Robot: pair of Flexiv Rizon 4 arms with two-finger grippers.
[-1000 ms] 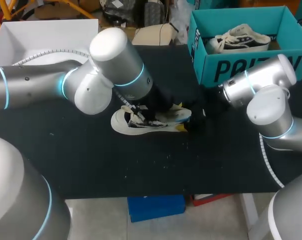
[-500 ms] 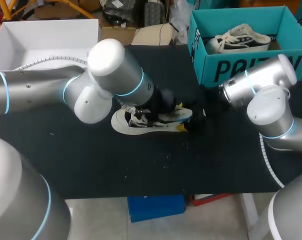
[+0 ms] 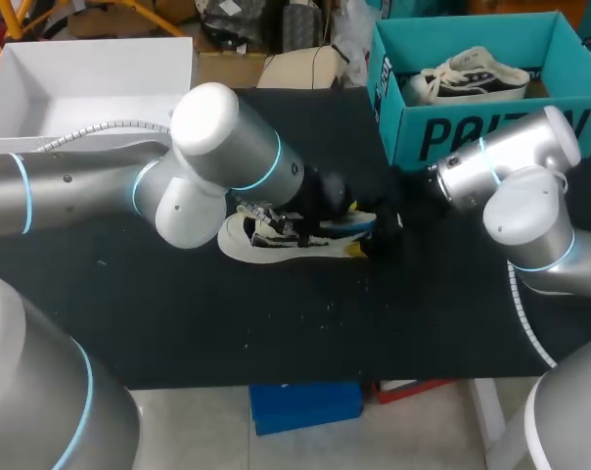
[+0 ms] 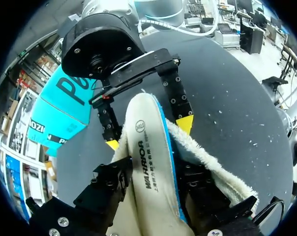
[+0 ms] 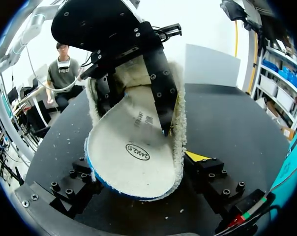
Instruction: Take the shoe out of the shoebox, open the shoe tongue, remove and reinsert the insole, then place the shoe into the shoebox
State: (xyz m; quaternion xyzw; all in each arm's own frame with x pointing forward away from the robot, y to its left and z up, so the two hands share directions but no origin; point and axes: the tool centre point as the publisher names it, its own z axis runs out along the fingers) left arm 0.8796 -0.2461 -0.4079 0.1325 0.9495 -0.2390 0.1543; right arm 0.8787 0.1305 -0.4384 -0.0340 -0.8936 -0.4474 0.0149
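Head view shows the shoe [image 3: 295,233] on the black counter [image 3: 178,313], out of the shoebox [image 3: 472,137], its heel squeezed by the right tool [image 4: 148,132], while the left tool [image 5: 138,115] pinches the insole [image 4: 148,167], which looks light and bendy, so holding both long edges should stop it folding.

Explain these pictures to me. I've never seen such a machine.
These are two robot arms at a black table. The wide picture looks down from above: left arm enters from the left, right arm from the right. The round pictures come from cameras on each wrist. On it lies a pale shoe; farther back stands a teal shoebox with another shoe inside. The right gripper clamps the shoe's end from both sides. The insole rises out of the shoe into the left gripper; whether that grips it, I cannot tell.
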